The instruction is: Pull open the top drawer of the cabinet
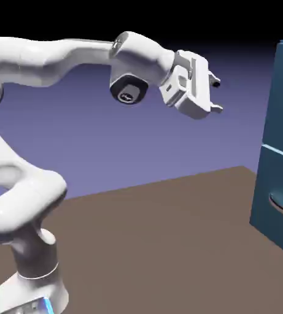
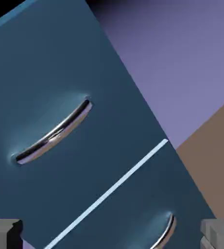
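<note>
the gripper [image 1: 217, 96] hangs in the air with its jaws spread wide and nothing between them, well apart from the top drawer [image 2: 41, 87]. its curved handle [image 2: 55, 133] lies ahead, toward the exterior view's right, its long axis slanting in the hand view, so the wrist probably needs to roll.

Brown tabletop before a blue-violet backdrop.
In the exterior view I see the plain brown tabletop [image 1: 162, 245] stretching across the lower part, the blue-violet backdrop [image 1: 143, 147] behind it darkening to black at the top; my hand view catches both toward its right side.
</note>
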